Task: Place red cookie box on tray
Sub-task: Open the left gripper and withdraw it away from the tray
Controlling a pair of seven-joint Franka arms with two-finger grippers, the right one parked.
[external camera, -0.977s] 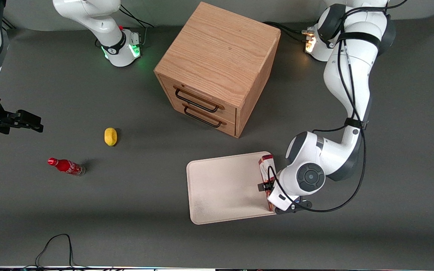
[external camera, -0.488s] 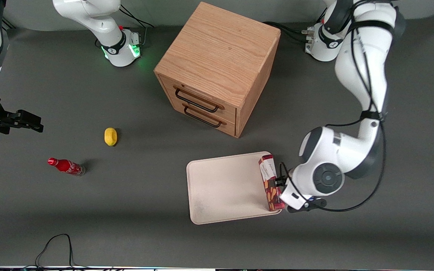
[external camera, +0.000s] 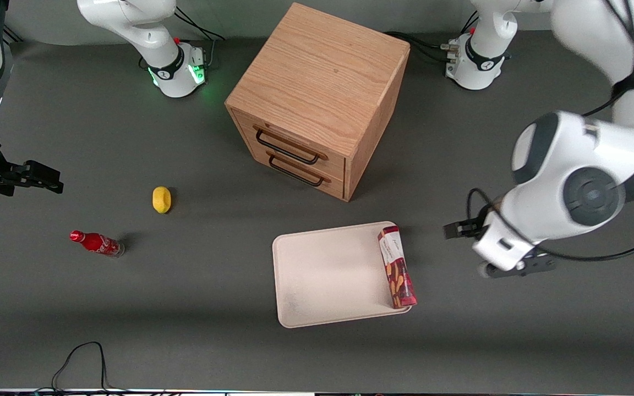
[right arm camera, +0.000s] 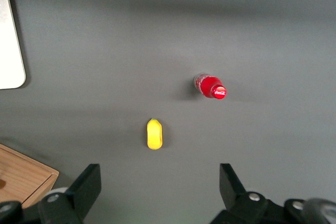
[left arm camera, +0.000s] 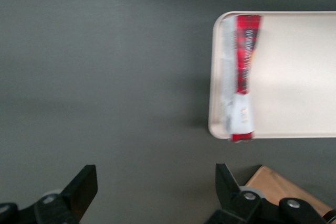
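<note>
Cookie carton first: the red cookie box lies along the edge of the tray that faces the working arm's end of the bench, seemingly on its narrow long side, its white label end toward the wooden cabinet. In the wrist view the red cookie box hugs the rim of the tray, and one short end seems to reach the rim or slightly past it at a corner (hard to say whether it overhangs).

That placement is the main risk, in my judgement. A box balanced on a thin side right at the rim could tip outward onto the bench from a small knock or vibration, which would undo the task. If it leans on the raised rim rather than sitting flat, it could also slide.

The hand hangs above bare bench toward the working arm's end, well apart from box and tray. Its fingers are spread wide with nothing between them. Any return pass low over the tray could catch the box.

Farther off, toward the parked arm's end, sit a yellow lemon-like object and a small red soda bottle, neither close enough to interfere.
</note>
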